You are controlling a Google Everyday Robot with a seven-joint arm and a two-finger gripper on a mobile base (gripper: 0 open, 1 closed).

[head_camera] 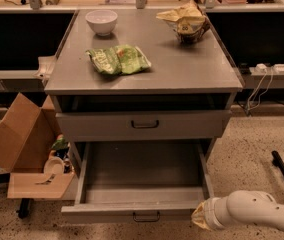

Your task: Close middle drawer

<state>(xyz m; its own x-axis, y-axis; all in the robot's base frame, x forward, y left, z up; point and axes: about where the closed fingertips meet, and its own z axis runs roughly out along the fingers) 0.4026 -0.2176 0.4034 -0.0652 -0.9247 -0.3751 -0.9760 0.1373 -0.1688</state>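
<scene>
The middle drawer (pixel 142 171) is pulled far out of the grey cabinet. Its inside is plain grey and holds nothing. Its low front panel (pixel 97 213) has a small black handle (pixel 146 217) at its centre, near the bottom edge of the view. My white arm comes in from the lower right. My gripper (pixel 198 219) is at the drawer's front right corner, right by the front panel. Above it, the drawer with the taller front panel (pixel 143 125) stands slightly out.
On the cabinet top (pixel 182 64) lie a white bowl (pixel 101 21), a green chip bag (pixel 118 59) and a bowl with a crumpled yellow bag (pixel 186 20). An open cardboard box (pixel 22 144) stands on the floor at the left. Cables and a black bar are at the right.
</scene>
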